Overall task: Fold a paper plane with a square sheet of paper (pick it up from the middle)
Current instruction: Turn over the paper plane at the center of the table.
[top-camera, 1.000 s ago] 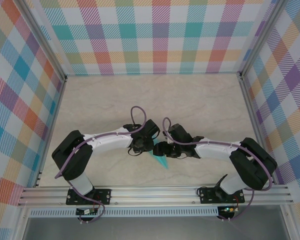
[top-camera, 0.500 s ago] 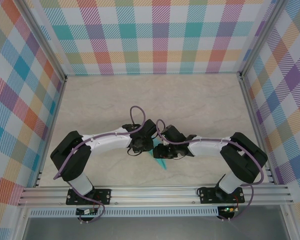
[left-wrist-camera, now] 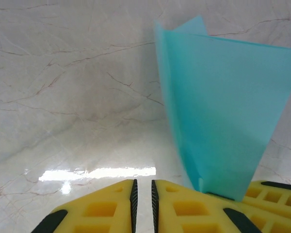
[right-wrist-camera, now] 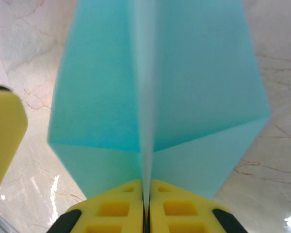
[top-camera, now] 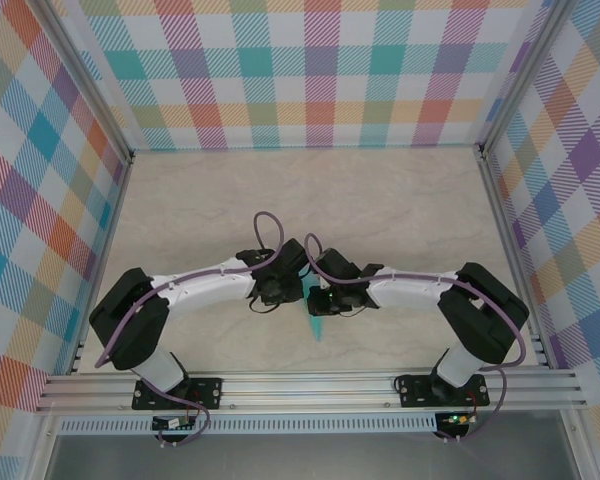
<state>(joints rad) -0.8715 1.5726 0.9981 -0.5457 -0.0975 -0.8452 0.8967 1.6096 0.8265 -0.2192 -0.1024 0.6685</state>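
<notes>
The paper plane (top-camera: pixel 318 326) is folded turquoise paper with a central crease and a flap on each side. My right gripper (right-wrist-camera: pixel 146 183) is shut on that crease, and the flaps (right-wrist-camera: pixel 106 97) spread out past the fingertips. In the top view the plane's tip pokes out toward the near edge below my right gripper (top-camera: pixel 322 300). My left gripper (top-camera: pixel 283 293) sits close beside it on the left. Its jaws (left-wrist-camera: pixel 143 182) stand a narrow gap apart with only table between them. The paper (left-wrist-camera: pixel 223 107) rises just right of them, pinched in the right gripper's fingers (left-wrist-camera: pixel 274 194).
The marble-patterned tabletop (top-camera: pixel 380 200) stretches away behind both arms. Plaid walls on aluminium frame posts (top-camera: pixel 500 200) close off the left, right and back. An aluminium rail (top-camera: pixel 300 385) runs along the near edge by the arm bases.
My right gripper has moved down a little and closed on the paper. The plane's tip has shifted slightly left. The left arm has drawn back a little to the left.
</notes>
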